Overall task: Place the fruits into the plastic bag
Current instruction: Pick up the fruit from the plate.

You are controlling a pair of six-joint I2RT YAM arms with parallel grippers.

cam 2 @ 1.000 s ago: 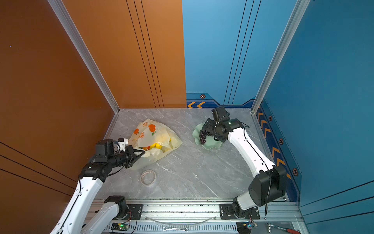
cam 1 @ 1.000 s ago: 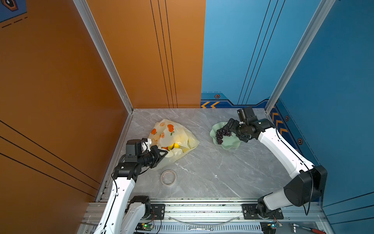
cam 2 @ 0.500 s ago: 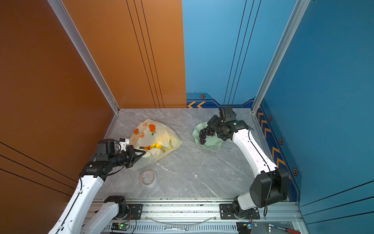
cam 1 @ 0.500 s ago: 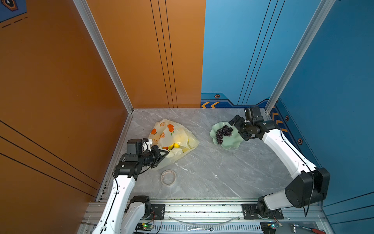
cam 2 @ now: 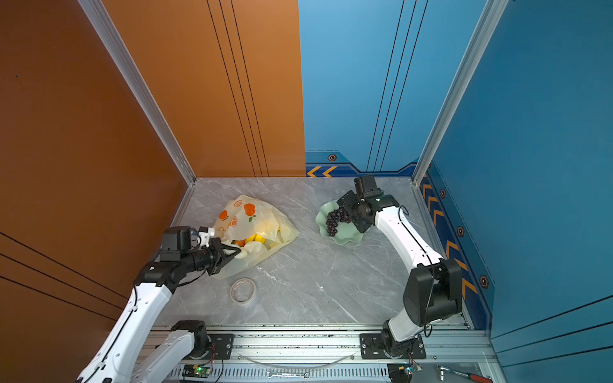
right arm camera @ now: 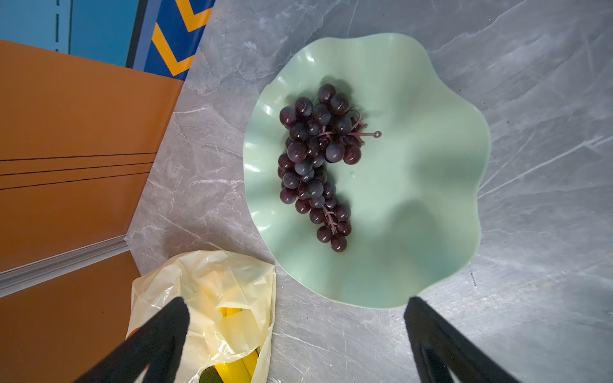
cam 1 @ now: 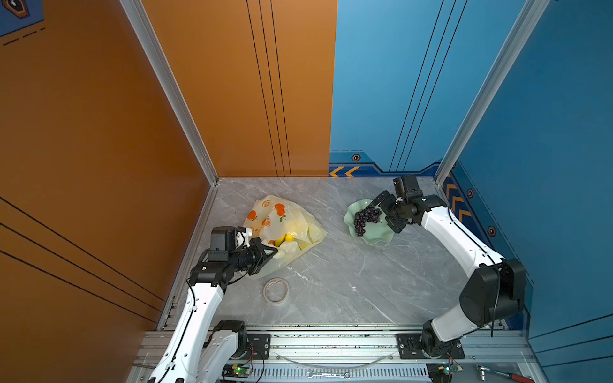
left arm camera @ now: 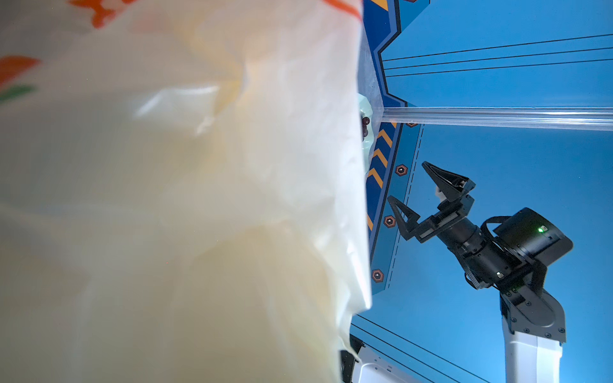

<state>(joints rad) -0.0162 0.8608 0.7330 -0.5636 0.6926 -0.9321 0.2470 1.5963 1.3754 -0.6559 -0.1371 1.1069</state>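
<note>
While the left gripper (cam 1: 272, 252) is clamped shut on the near rim of the plastic bag (cam 1: 285, 222), the right gripper (cam 1: 384, 215) hangs over a pale green wavy-edged dish (cam 1: 376, 236), its fingers spread wide and holding nothing. In the dish lie the dark purple grapes (right arm camera: 315, 159), a glossy bunch of round berries on a brownish stem with a looped end, curved along the side of the dish that faces the bag and clear of the black fingers (right arm camera: 166, 331). The bag, crinkly, cream and translucent and printed with orange fruits, sprawls on the grey marble tabletop (cam 1: 348, 282) near the orange wall, apart from the dish. Its mouth gapes toward the left arm, and yellow fruits (right arm camera: 237, 368) show inside beside something red-orange and something dark green. From the left wrist, the lifted film fills most of the view. A roll of tape (cam 1: 276, 290) lies flat just in front of the bag.
</note>
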